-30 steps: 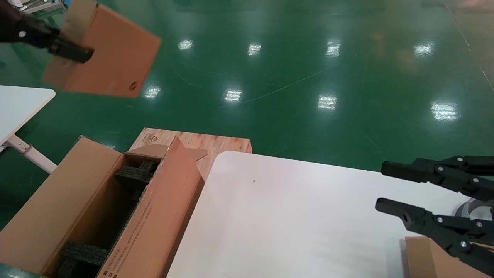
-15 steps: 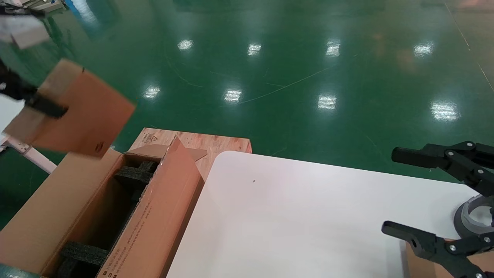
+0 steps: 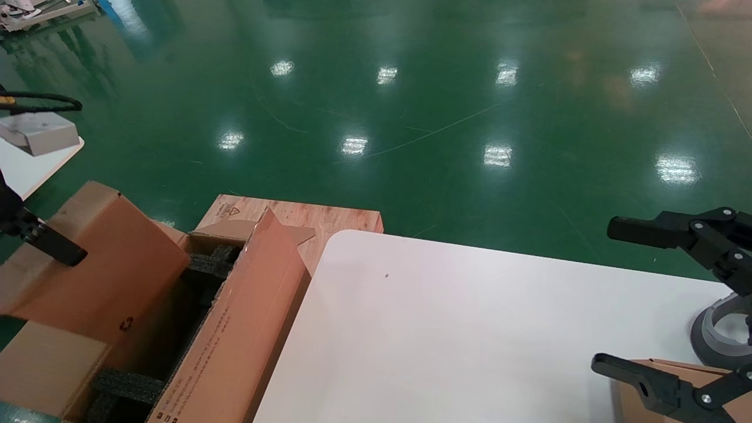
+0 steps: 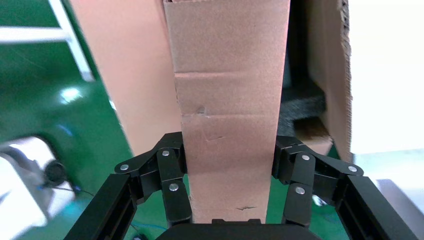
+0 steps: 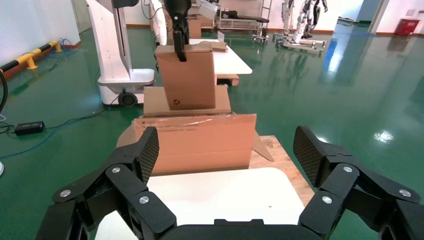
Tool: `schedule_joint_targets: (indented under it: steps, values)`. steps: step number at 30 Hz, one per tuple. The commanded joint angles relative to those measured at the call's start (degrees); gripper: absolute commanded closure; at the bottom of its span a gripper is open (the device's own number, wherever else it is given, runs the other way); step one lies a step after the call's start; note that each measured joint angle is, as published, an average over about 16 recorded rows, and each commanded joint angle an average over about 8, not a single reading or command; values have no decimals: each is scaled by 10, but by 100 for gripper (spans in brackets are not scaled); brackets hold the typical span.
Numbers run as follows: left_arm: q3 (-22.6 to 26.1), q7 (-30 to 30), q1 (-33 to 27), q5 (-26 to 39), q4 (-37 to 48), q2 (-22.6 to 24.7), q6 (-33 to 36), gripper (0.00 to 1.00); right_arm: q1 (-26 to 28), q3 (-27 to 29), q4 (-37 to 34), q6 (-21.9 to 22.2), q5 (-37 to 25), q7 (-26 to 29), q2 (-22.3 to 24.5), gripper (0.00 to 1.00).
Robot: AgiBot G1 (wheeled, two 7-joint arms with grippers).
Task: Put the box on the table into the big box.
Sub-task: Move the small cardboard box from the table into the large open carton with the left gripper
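Observation:
The box [image 3: 100,264], flat and reddish-brown with a small recycling mark, hangs tilted over the open top of the big box [image 3: 235,335] at the left of the head view. My left gripper [image 4: 227,150] is shut on its narrow edge, one black finger [image 3: 50,244] showing against its face. The right wrist view shows the box [image 5: 187,85] just above the big box [image 5: 200,142] and its flaps. At the right edge of the white table [image 3: 458,329], my right gripper [image 3: 611,294] stands open and holds nothing.
A paler tan box [image 3: 664,382] and a grey ring [image 3: 714,335] sit under the right gripper. Black foam blocks [image 3: 126,385] line the big box. A wooden pallet [image 3: 329,214] lies behind it. A smaller white table [image 3: 29,164] stands at far left.
My left gripper has carried the box down from high at the upper left to just over the big box's opening. The right gripper has spread wider.

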Motion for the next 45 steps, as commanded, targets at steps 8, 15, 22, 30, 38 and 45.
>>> schedule_joint_targets:
  steps: [8, 15, 22, 30, 38, 45]
  values:
    - [73, -13, -3, -86, 51, 13, 8, 100, 0, 0, 0, 0, 0, 0, 0, 0]
    - [97, -15, 8, -124, 80, 6, 9, 100, 0, 0, 0, 0, 0, 0, 0, 0]
    - [107, -13, 26, -140, 100, -2, 5, 100, 0, 0, 0, 0, 0, 0, 0, 0]
    - [107, 0, 51, -150, 119, -7, -16, 100, 0, 0, 0, 0, 0, 0, 0, 0]
    - [100, 21, 71, -155, 137, -7, -43, 100, 0, 0, 0, 0, 0, 0, 0, 0]
    - [96, 39, 87, -156, 153, -4, -64, 100, 0, 0, 0, 0, 0, 0, 0, 0]
